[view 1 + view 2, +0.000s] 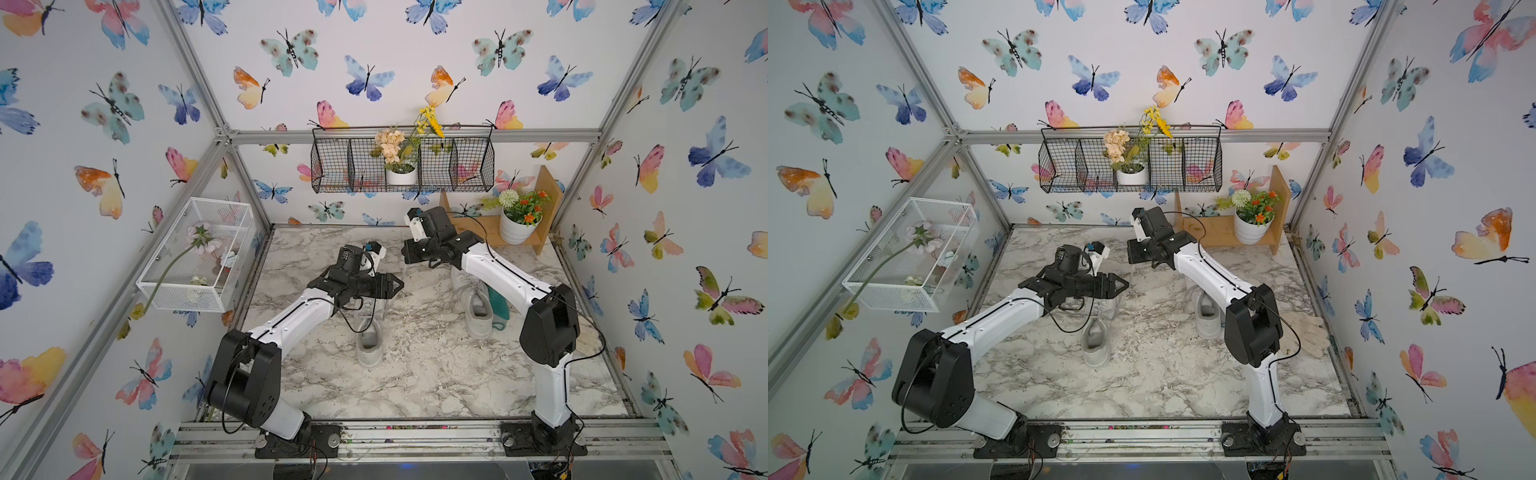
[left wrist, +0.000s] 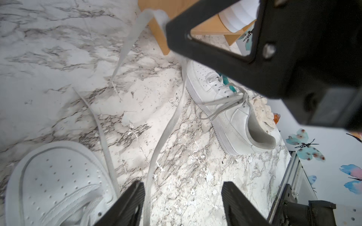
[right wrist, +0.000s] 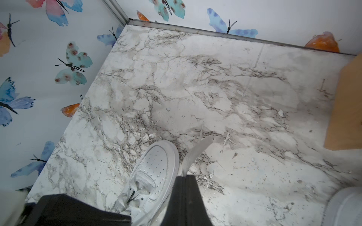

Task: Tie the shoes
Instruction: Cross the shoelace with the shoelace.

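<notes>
Right wrist: you see your right hand (image 3: 185,177) pinching the lace (image 3: 196,151) end.
Left wrist: your left hand (image 2: 183,187) is released.
Top views: the lace is too faint to tell.

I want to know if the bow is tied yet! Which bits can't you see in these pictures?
- Near shoe lacing: both top views, under the left arm.
- Its knot: right wrist view, cut by the bottom edge beside the shut right gripper.
- Glove: a top view, mostly behind the right arm.
- Lace between the open left gripper: left wrist view, touching or not is cut off below.
</notes>
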You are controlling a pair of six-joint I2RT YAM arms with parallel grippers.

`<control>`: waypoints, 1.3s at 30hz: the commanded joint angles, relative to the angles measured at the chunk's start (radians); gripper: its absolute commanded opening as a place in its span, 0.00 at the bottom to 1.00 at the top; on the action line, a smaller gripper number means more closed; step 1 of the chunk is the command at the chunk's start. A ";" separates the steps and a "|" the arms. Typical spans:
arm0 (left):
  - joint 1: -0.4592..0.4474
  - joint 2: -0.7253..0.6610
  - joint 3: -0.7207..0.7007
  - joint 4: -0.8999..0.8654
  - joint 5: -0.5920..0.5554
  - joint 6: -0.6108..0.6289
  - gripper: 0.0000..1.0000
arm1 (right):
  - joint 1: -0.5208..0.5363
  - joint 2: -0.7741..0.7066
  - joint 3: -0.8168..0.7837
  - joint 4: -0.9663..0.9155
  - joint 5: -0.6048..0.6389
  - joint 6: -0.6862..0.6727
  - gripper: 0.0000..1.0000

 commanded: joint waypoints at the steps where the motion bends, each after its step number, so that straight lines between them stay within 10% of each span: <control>1: 0.003 0.031 0.029 0.086 0.101 -0.024 0.68 | 0.002 -0.015 -0.004 0.001 -0.064 0.030 0.02; 12: 0.003 0.136 0.122 0.094 0.008 -0.042 0.57 | 0.003 -0.044 -0.018 0.004 -0.111 0.058 0.02; 24: 0.011 0.124 0.122 0.086 -0.036 -0.017 0.00 | -0.021 -0.110 -0.110 0.048 -0.146 0.055 0.17; 31: 0.090 0.033 0.047 0.074 -0.035 -0.037 0.00 | -0.077 -0.135 -0.202 0.054 -0.017 0.008 0.50; 39: 0.177 -0.053 0.032 0.041 -0.022 -0.030 0.00 | -0.054 0.067 -0.122 0.039 0.036 0.001 0.44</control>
